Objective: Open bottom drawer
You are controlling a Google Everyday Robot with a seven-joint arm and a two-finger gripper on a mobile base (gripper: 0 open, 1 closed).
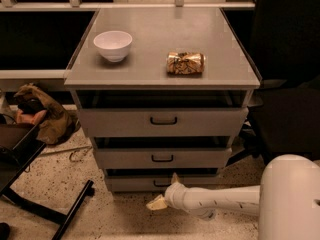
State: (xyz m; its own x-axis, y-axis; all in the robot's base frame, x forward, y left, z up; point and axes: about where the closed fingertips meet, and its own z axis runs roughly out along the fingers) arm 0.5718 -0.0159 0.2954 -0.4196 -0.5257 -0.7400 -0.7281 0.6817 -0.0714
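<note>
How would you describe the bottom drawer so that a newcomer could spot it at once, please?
Find the grey cabinet with a white bowl and a can on top. Of its three drawer fronts, the bottom drawer sits just above the floor, with the open hand in front. It has the slimmest front of the three.

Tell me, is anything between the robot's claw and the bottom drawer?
Nothing. The camera view shows the open gripper low, right in front of the bottom drawer, with only speckled floor beneath it.
</note>
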